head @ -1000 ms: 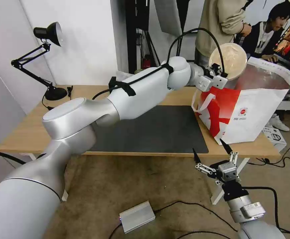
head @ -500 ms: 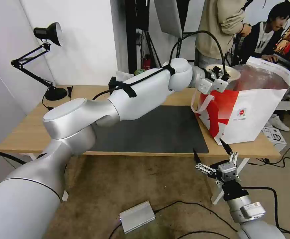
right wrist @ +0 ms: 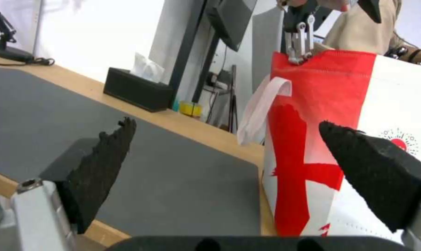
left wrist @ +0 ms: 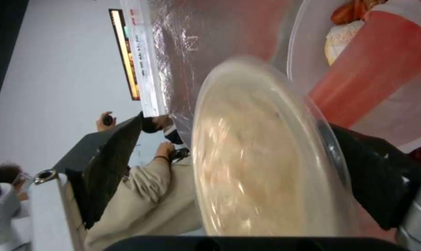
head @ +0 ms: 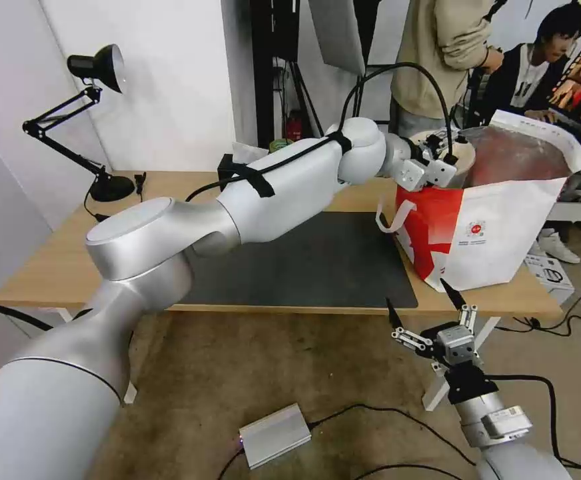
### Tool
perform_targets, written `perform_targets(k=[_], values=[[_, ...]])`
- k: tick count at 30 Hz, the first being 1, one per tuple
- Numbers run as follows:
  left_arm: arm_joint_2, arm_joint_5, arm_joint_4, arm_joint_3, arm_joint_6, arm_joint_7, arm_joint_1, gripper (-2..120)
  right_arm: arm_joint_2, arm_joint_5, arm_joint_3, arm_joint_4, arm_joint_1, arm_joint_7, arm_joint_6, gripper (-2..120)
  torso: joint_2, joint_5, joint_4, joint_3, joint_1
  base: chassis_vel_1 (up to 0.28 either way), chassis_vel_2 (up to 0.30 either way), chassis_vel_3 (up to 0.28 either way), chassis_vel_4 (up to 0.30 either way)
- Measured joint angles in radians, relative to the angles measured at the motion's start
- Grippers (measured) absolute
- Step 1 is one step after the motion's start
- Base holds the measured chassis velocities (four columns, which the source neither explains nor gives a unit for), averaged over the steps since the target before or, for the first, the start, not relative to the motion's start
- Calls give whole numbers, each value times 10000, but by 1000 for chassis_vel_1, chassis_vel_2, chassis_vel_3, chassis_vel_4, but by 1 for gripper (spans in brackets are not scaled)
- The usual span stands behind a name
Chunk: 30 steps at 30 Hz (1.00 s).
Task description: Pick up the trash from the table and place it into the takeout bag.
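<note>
Head view: our left hand [head: 445, 158] releases the beige bowl [head: 462, 148] at the open mouth of the bag [head: 497, 227], which stands on the desk [head: 57, 267] beside the mat [head: 317, 260]. Our right hand [head: 430, 310] is in front of the desk, fingers spread, holding nothing.

Left wrist view: bowl [left wrist: 252, 164] between fingers [left wrist: 103, 167]; red cup [left wrist: 377, 80] and foil lining beyond.

Right wrist view: bag [right wrist: 359, 139], tissue box [right wrist: 136, 89], open fingers [right wrist: 108, 167].

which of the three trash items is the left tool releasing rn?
The round beige lidded bowl, released by the left tool over the bag's mouth; the red cup already lies inside.
</note>
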<state>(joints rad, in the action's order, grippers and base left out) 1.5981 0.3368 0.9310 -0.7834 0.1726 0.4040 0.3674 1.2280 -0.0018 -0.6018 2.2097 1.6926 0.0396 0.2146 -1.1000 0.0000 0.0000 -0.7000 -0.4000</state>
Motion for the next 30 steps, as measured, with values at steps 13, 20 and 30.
perform_targets(k=[13, 20, 30], values=[[0, -7, 41, -29, -13, -23, -96, 100, 0, 0, 0, 0, 0, 0, 0, 100, 0, 0, 0, 0, 0, 0, 0, 0, 0], [-1, -8, 54, -23, -21, -45, -109, 100, 0, 0, 0, 0, 0, 0, 0, 100, 1, 0, 0, 0, 0, 0, 0, 0, 0], [-7, 237, -69, 302, -22, -435, -32, 100, 0, 0, 0, 0, 0, 0, 0, 100, 0, 0, 0, -1, 0, 0, 0, 0, 0]])
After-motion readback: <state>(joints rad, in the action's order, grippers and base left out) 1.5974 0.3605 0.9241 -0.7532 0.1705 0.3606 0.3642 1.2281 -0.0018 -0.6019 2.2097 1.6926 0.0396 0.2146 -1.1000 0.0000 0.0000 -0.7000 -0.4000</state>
